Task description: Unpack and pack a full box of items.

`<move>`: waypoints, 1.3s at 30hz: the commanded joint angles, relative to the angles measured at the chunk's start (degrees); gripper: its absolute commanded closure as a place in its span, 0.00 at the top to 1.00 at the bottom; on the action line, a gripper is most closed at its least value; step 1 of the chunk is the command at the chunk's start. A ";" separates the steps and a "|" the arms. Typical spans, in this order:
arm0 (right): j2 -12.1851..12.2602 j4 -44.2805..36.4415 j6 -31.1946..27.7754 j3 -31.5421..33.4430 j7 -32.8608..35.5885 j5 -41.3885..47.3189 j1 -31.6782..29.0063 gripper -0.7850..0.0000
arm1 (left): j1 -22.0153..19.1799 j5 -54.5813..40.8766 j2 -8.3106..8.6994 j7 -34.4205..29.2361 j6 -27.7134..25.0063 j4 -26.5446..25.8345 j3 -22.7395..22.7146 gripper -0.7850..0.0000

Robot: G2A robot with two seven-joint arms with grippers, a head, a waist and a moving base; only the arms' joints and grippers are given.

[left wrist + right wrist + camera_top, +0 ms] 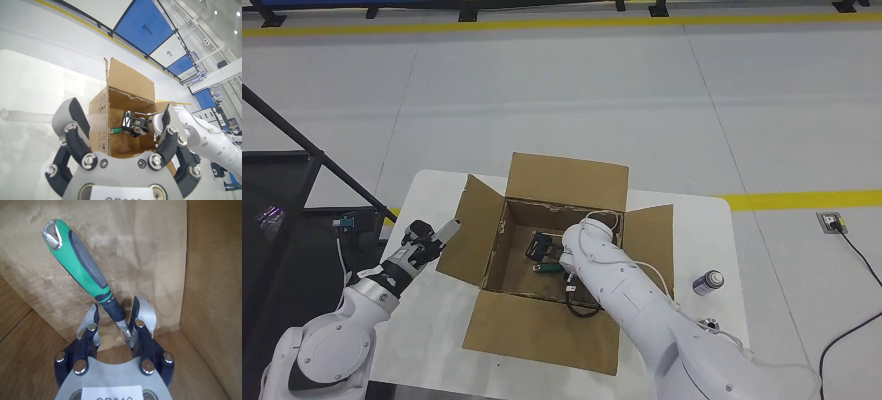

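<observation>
Box (567, 178) brown; tool (81, 264) green with grey inlay, black collar; table (702, 230) white.

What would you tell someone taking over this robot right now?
Left gripper: open, empty, beside the box.
Right gripper: inside the box, part open around the tool.
A can stands on the table, outside the box.
Done: box flaps open.
Left: unclear whether the tool is coming out or going in; finish unpacking, then repack.

The left arm (352, 300) extends forward and inward, the left gripper (122, 106) spread wide and holding nothing. The right arm (622, 280) bends across toward it, wrist tipped down, the right gripper (116, 303) part open around a tool's neck.
</observation>
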 commanded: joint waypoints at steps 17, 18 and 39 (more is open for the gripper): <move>0.20 -0.17 -5.51 0.38 0.61 -0.81 0.25 0.23 | 0.00 0.00 0.00 0.00 0.00 0.00 0.00 1.00; 0.21 -0.19 -5.51 0.41 0.64 -0.83 0.18 0.31 | 0.00 0.00 0.00 0.00 0.00 0.00 0.00 1.00; -0.38 -0.63 -2.26 0.19 3.95 -2.74 -0.87 0.32 | 0.00 0.00 0.00 0.00 0.00 0.00 0.00 1.00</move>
